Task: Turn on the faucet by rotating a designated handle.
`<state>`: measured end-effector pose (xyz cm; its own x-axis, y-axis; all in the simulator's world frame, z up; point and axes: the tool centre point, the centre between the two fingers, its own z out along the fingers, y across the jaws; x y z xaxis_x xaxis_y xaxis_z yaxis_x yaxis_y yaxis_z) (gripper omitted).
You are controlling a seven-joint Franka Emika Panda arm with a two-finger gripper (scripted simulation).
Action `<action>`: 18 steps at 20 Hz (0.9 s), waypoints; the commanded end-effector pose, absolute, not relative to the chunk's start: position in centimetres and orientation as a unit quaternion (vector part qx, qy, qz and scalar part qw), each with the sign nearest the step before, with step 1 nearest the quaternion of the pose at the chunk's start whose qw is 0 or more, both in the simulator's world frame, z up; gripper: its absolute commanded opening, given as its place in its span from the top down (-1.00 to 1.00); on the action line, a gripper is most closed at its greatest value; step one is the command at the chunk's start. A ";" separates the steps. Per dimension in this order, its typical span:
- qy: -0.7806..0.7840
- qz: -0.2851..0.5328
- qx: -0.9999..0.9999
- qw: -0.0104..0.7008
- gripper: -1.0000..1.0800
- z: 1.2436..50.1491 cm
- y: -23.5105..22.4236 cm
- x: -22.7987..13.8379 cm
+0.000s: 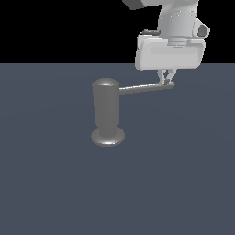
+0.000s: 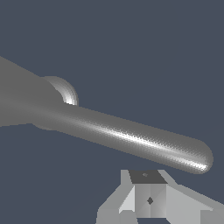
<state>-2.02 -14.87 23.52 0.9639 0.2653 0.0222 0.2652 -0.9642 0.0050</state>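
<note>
The faucet (image 1: 108,112) stands in the middle of the table (image 1: 55,183). Its handle (image 1: 144,88) points to 3 o'clock. The end effector (image 1: 167,82) sits at the tip, fingers close together, not gripping. Next it should push the handle sideways.

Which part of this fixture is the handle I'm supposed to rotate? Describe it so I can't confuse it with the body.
Find the faucet, the upright grey cylinder with a domed top on a round disc base. From its upper part a thin straight rod runs out toward the exterior view's right: that is the handle. It is far slimmer than the body, ends in a rounded tip, and the gripper sits at that tip.
</note>
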 end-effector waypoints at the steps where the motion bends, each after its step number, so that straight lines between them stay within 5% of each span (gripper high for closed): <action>1: 0.126 0.003 0.992 0.001 1.00 22.5 -16.0 -1.7; 18: 0.134 0.010 0.991 -0.001 1.00 23.4 -15.5 2.8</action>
<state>2.25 -15.27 23.56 0.9626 0.2704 0.0182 0.2705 -0.9627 -0.0033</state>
